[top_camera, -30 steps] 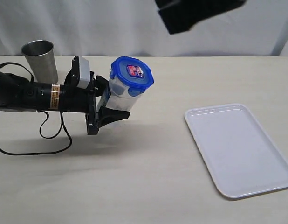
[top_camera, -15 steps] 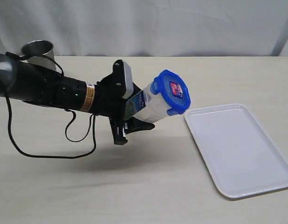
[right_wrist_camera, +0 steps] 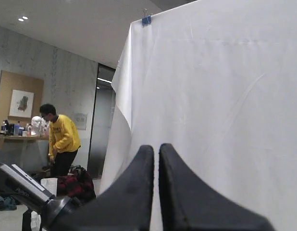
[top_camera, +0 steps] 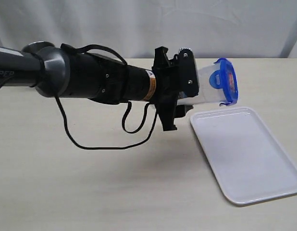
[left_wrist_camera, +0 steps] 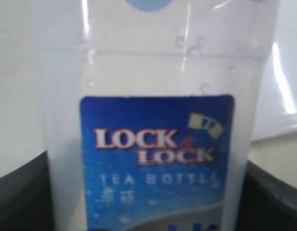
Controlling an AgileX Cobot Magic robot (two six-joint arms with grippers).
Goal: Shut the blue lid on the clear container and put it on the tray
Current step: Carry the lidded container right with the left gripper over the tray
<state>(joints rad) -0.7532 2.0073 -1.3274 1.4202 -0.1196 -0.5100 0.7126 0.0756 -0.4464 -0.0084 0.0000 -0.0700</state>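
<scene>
So at this point your left end effector (top_camera: 189, 86) was pinching the clear container (top_camera: 208, 89) around its body. The container hung in the air lying sideways, just over the upper-left corner of the tray (top_camera: 244, 154) at the right of the frame. The blue lid (top_camera: 228, 86) was on the mouth, facing right. Your right end effector (right_wrist_camera: 156, 159) was pressed together and empty, pointed up at a white curtain, so it wasn't helping.

Stuff I'd have worried about:

- The container was on its side. Let go like that and it would have dropped and rolled, and the tray's rim looked too low to stop it, so it could have ended up on the tabletop (top_camera: 91, 183).
- It sat over the corner, not the middle. Set it down there and the base might have caught the rim and gone over, since it's a tall, narrow thing.
- Smooth plastic with a glossy label (left_wrist_camera: 155, 159) right under the grip. Swinging the wrist upright fast could have let it slide in the jaws.
- One tab looked folded down in the exterior view, but I honestly couldn't tell whether all four were snapped. If one wasn't, a bump on landing could have popped the lid.
</scene>
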